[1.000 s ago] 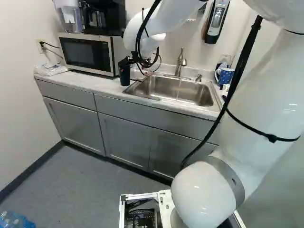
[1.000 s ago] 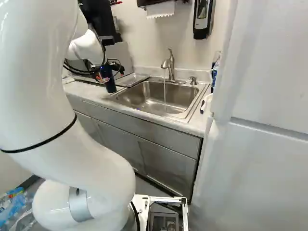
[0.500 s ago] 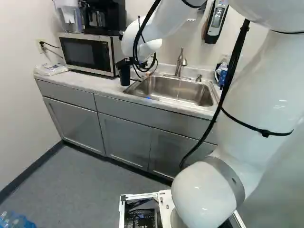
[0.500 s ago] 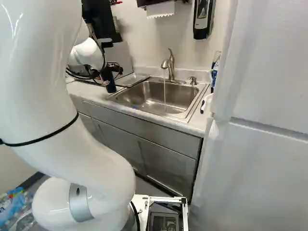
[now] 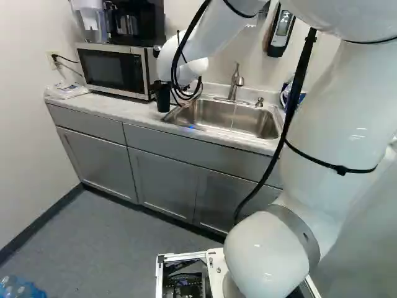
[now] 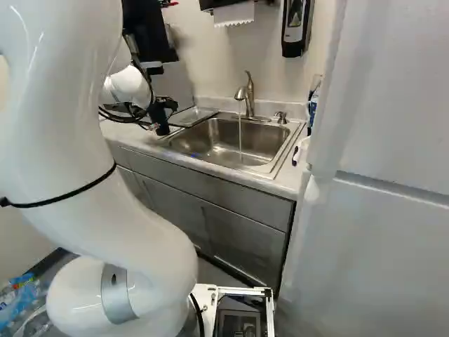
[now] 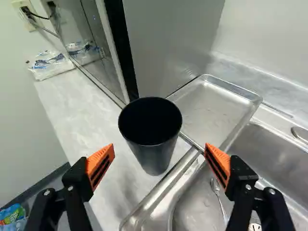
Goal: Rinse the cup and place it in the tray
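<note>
Pale walls [image 5: 25, 136] stand behind the light bench [image 5: 108, 107] and at its far end, with grey cabinets [image 5: 96, 158] beneath. A dark baseboard [image 5: 40, 221] edges the grey floor [image 5: 118, 248]. A microwave [image 5: 111, 69] sits on the bench, near a wall outlet [image 5: 53, 60]. Soft light glints faintly off the cabinet doors.

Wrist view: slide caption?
Open, orange-padded black gripper facing a tapered black cup on the pale counter, beside a rectangular metal tray.

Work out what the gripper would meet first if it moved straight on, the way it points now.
Most likely the dark cup, standing on the counter ahead of the gripper, between the lines of its open fingers. The exact distance is unclear.
</note>
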Controlling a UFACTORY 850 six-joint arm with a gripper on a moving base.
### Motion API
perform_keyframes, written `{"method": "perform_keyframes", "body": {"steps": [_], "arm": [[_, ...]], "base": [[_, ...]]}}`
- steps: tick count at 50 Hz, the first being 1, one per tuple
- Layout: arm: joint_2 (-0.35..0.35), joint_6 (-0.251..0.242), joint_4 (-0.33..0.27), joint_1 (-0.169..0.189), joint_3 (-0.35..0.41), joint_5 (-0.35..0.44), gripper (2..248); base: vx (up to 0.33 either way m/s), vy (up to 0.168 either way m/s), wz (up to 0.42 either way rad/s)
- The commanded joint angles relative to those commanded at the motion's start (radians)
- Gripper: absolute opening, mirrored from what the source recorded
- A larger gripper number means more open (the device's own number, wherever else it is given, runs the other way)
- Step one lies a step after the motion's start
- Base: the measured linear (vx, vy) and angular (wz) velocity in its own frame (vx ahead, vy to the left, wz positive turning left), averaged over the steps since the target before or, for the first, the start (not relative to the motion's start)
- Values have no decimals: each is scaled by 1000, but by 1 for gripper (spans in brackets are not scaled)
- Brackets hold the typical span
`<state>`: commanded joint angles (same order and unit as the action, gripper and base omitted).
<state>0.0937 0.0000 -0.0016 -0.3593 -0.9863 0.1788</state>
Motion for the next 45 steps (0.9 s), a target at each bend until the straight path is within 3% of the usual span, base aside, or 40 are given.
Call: {"method": "perform_keyframes", "body": {"steps": [45], "arm": [[77,0,0,-6,17,230,247]], "base": [[0,0,0]]}}
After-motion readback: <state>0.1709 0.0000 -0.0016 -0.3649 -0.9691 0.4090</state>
